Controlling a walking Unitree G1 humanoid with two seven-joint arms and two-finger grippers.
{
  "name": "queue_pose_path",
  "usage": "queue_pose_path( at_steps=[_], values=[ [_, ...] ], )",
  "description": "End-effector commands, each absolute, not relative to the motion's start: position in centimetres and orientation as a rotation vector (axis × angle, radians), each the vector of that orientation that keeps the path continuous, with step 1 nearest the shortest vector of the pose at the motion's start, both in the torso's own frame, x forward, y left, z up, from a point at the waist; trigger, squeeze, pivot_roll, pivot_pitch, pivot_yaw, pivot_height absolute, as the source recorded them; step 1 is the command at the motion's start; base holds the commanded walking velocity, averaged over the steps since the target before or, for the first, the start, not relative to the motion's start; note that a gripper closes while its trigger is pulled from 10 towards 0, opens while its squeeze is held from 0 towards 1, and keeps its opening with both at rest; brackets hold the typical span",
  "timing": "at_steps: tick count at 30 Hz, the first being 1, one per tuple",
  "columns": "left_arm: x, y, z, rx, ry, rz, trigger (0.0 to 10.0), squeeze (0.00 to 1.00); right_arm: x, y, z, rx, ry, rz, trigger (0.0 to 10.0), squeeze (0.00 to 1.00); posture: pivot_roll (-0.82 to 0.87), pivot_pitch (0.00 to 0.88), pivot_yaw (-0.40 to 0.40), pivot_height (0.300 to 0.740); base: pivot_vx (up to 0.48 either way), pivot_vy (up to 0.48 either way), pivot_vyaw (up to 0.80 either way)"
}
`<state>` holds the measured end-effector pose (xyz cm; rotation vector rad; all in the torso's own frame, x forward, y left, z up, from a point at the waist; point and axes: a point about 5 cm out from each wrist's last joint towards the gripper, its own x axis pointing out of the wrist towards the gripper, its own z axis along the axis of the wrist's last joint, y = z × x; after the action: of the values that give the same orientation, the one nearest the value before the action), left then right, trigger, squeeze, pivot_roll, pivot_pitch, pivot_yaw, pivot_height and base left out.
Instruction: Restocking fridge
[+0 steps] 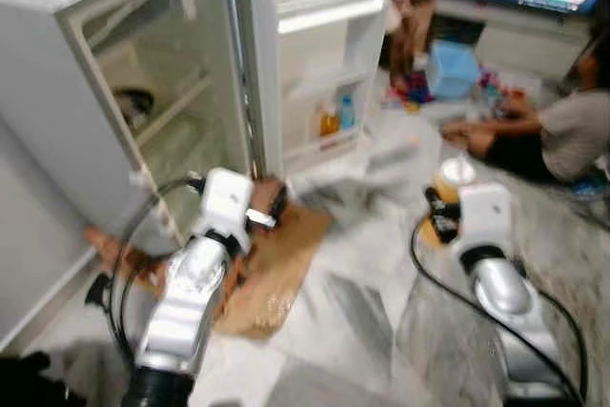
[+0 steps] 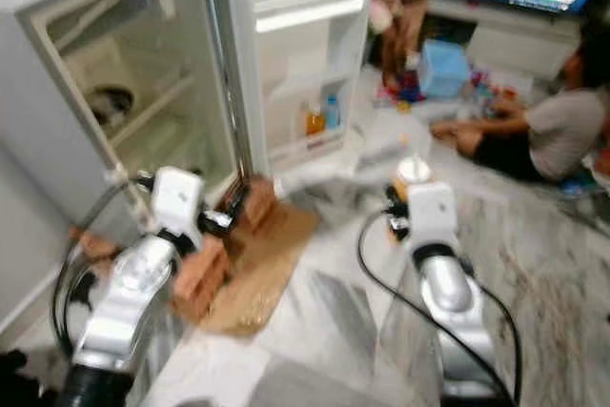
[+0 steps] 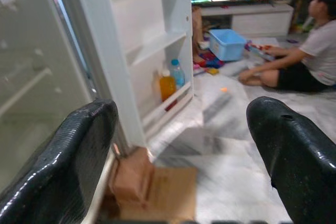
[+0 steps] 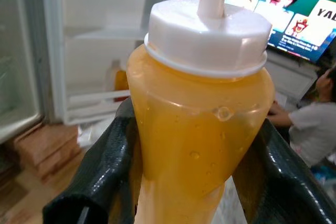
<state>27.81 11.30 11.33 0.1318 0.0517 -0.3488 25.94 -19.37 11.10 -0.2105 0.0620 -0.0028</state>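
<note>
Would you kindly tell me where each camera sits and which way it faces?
Eye views: head, looking down at the open fridge; both arms show.
Left wrist: faces the fridge door between the open left pincer fingers.
Right wrist: looks along the right pincer, shut on a bottle.
Shared: the door and a seated person.

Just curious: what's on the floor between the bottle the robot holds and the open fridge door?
Bare marbled floor lies between the orange bottle in the right gripper and the fridge door, in the left eye view.
</note>
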Motion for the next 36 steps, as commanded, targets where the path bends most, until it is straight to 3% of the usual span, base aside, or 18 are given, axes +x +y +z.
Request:
queue_pose_path(
  at_steps=[1,29,36],
  values=[
    [27.96,12.16,11.37,0.161,0.052,-0.319,10.0,0.0,26.21,-18.5,11.87,-0.198,0.021,0.026,10.0,0.0,0.02,0.0,-0.02,0.74,0.431,0.0,0.0],
    [28.6,12.42,11.09,0.197,0.053,-0.22,10.0,0.0,26.89,-17.78,12.07,-0.188,-0.011,0.066,10.0,0.0,0.02,0.0,-0.024,0.74,0.461,0.0,0.0],
    [28.66,12.38,10.99,0.203,0.062,-0.202,10.0,0.0,27.04,-17.51,12.07,-0.193,-0.018,0.079,10.0,0.0,0.02,0.0,-0.023,0.74,0.382,-0.248,0.77]
  ],
)
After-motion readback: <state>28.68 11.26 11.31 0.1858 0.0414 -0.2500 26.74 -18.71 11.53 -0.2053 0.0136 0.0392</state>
